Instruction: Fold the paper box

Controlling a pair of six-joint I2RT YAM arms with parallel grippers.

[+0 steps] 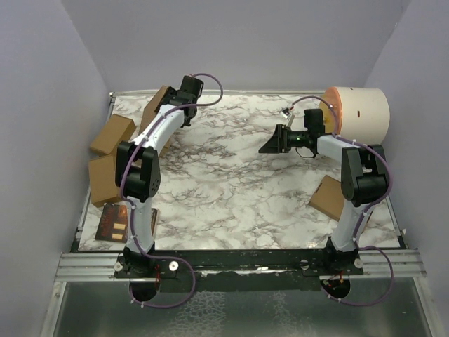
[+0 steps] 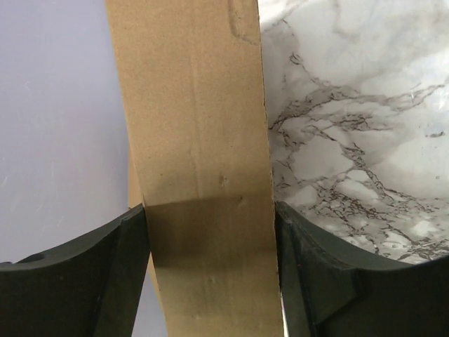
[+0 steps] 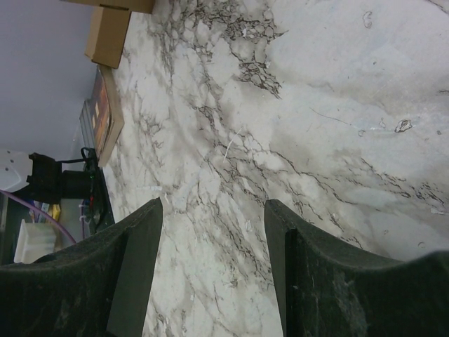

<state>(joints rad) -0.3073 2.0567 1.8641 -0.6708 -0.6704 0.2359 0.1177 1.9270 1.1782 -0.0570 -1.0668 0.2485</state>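
From above, the left gripper (image 1: 184, 105) reaches the flat brown cardboard box (image 1: 156, 105) at the marble table's (image 1: 231, 189) far-left corner. Its wrist view shows fingers (image 2: 119, 274) opening around the cardboard: a release, apparently. The right gripper (image 3: 210, 274) hangs spread, empty.

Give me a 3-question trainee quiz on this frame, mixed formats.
1. True or false: the right tool holds cardboard.
2. Multiple choice: what sits between the fingers of the left tool? A) a cardboard panel B) a cable C) nothing
3. Short answer: which far corner of the table holds the round white container?

Key
1. False: it is open, with only bare marble between its fingers.
2. A: the panel fills the gap, both fingers at its edges.
3. The far right corner, behind the right arm.
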